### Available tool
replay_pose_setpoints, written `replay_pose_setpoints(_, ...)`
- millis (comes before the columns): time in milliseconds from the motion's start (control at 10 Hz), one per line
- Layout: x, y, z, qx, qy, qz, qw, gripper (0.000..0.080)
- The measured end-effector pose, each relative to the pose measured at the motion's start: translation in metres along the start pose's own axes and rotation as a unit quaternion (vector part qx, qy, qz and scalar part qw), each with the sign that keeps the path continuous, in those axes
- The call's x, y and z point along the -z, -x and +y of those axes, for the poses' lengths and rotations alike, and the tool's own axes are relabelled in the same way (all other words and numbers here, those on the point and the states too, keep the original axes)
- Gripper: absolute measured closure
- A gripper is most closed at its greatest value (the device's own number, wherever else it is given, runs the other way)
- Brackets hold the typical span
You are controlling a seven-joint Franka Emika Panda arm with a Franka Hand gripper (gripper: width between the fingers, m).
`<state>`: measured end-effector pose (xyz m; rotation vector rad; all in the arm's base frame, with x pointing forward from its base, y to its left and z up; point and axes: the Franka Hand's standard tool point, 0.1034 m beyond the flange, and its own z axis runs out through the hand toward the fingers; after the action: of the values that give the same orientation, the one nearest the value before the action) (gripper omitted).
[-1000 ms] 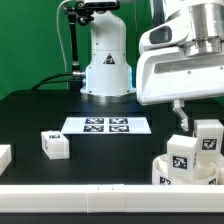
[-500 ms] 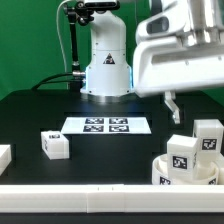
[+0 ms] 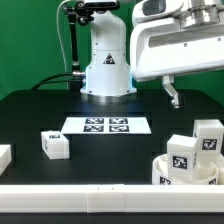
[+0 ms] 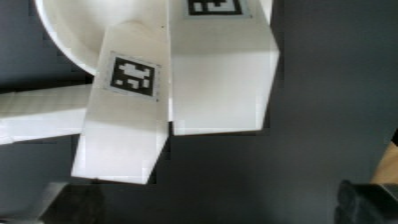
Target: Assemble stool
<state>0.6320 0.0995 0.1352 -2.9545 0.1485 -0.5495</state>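
The stool's round white seat (image 3: 170, 176) sits at the exterior view's lower right. Two tagged white legs (image 3: 182, 153) (image 3: 208, 135) stand in it. In the wrist view the seat's rim (image 4: 63, 45) curves behind a long tagged leg (image 4: 128, 110) and a second leg (image 4: 228, 75). My gripper (image 3: 174, 99) hangs well above these parts and touches none of them. In the wrist view the gripper (image 4: 222, 205) is open, with only dark table between its fingers (image 4: 80, 205). A loose tagged leg (image 3: 55, 144) lies at the exterior view's left, and another white part (image 3: 3, 155) shows at the far left edge.
The marker board (image 3: 107, 125) lies flat in the middle of the black table. The robot base (image 3: 107, 65) stands behind it. A plain white bar (image 3: 90, 196) runs along the front edge.
The gripper has risen straight up, away from the legs in the seat, and its jaws have spread slightly wider. The parts have not moved.
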Motion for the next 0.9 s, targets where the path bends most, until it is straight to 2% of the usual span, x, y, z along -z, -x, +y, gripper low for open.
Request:
replay_pose_setpoints(200,-0.001,0.003,0.001,-0.008,-0.001,-0.013,1.000,0.0151)
replay_pose_setpoints(300,-0.004,0.010,0.005,-0.039,0.002,-0.034,0.999,0.0151)
replay_pose_setpoints(600,-0.004,0.023,0.005,-0.070,0.000,-0.157,0.985,0.0151)
replay_pose_setpoints(900,-0.007,0.025,0.010,-0.079,-0.003,-0.242,0.967,0.0151)
